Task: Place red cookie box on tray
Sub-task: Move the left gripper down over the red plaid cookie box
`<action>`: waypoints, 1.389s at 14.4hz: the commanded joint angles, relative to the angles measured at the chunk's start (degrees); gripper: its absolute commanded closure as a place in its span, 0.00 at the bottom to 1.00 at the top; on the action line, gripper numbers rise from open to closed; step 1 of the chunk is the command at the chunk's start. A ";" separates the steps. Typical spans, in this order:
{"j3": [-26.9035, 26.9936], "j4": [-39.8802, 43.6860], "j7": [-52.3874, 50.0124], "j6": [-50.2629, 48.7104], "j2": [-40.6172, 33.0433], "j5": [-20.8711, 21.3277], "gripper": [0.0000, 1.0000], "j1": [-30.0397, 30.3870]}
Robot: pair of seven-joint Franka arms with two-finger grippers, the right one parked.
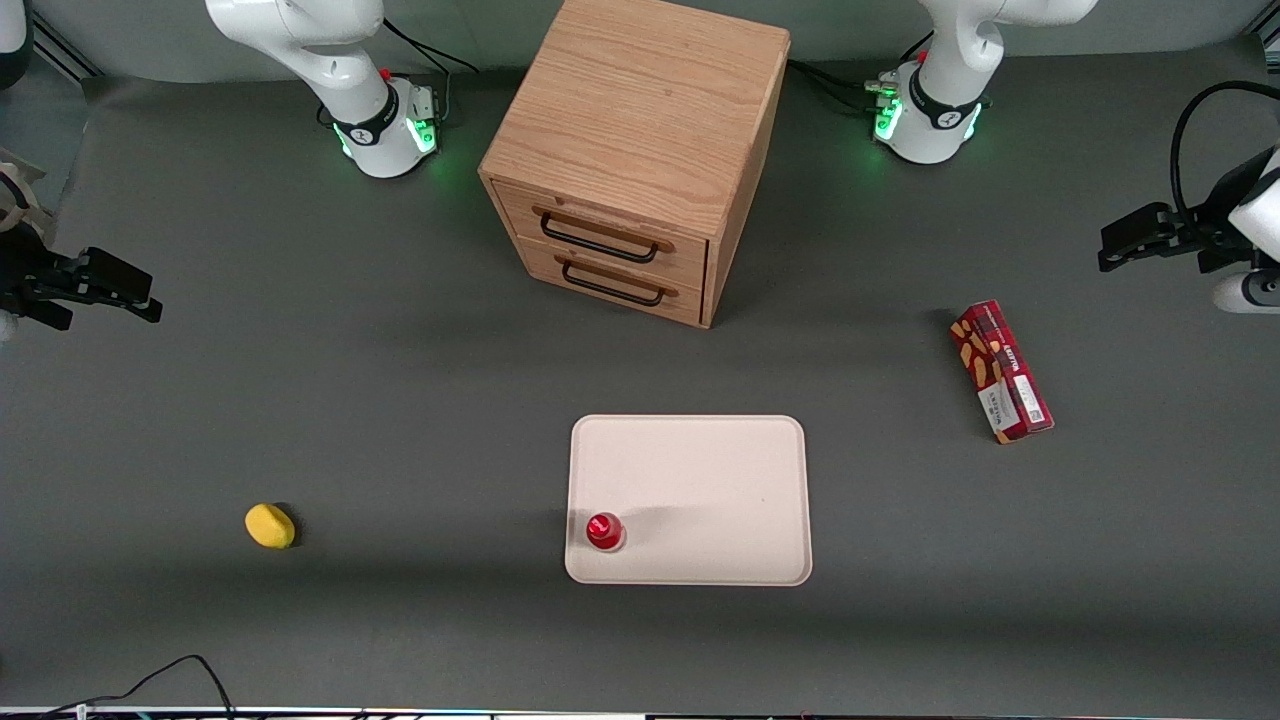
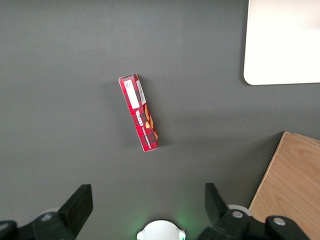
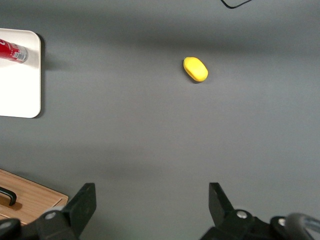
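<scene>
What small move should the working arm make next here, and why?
Probably lower the gripper onto the red cookie box and line the jaws up across its narrow width. The jaws stand open and hold nothing, the gripper hangs above the table toward the working arm's end, and the box stands on its long narrow side on the table, apart from the tray.

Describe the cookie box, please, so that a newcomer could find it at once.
Start at the wooden drawer cabinet and look toward the working arm's end of the table, where the open gripper hangs. Below it the cookie box stands on its long narrow side on the table, apart from the tray. It is the only long, narrow, dark red carton, with a white label at one end.
</scene>
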 commanded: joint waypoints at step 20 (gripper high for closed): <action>5.57 -53.83 1.03 67.14 5.25 -4.18 0.00 -0.01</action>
